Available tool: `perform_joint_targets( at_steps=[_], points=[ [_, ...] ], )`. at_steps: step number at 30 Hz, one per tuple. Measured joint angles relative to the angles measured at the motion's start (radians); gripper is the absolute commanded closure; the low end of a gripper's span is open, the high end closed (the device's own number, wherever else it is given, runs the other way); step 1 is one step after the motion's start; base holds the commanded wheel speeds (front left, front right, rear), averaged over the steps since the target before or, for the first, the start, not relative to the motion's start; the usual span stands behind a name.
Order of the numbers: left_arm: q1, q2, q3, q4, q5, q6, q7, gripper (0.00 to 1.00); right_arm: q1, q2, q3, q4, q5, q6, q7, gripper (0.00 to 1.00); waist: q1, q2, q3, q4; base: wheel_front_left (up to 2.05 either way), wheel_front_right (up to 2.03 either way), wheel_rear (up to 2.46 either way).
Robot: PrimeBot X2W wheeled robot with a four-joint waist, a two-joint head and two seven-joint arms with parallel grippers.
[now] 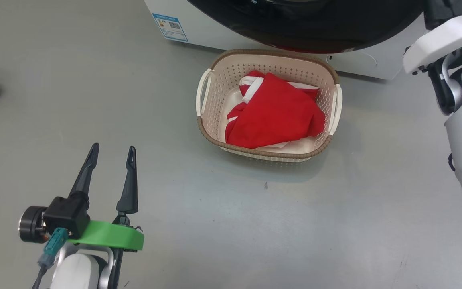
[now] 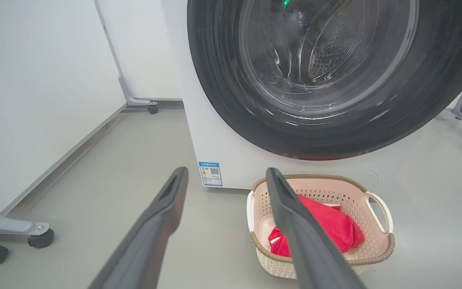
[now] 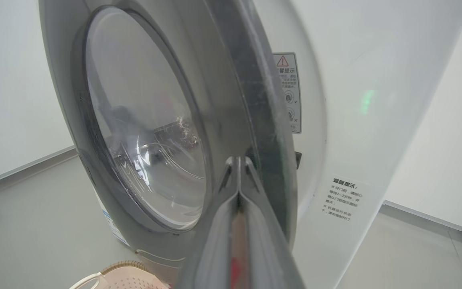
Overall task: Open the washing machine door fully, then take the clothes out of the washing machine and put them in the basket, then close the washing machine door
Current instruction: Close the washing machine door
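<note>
A lab: washing machine (image 2: 215,136) amid wheeled white partitions (image 2: 42,92).

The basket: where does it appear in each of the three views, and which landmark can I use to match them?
Head view: the basket sits at top centre, below the washing machine door.
Left wrist view: the basket is at lower right, under the door.
Right wrist view: its rim and one white handle show at the bottom edge, left of centre.
Shared landmark: the door, its ring above the basket in every view.
</note>
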Motion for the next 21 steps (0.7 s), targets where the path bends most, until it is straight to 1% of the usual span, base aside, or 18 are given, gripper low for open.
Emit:
perform_joint_targets(
  at_steps=[8,21],
  points=[
    [-0.024,-0.005,-0.015,0.001,0.0,-0.009,0.0,0.0,-0.072,-0.058,-0.013,0.063,-0.002,-0.001,0.0,1.0,0.0,0.0,0.014,0.022,0.0,0.0,0.0],
    [-0.057,-0.01,-0.041,0.003,0.0,-0.026,0.0,0.0,-0.209,-0.102,-0.031,0.154,-0.002,-0.001,0.023,1.0,0.0,0.0,0.051,0.076,0.0,0.0,0.0]
  ],
)
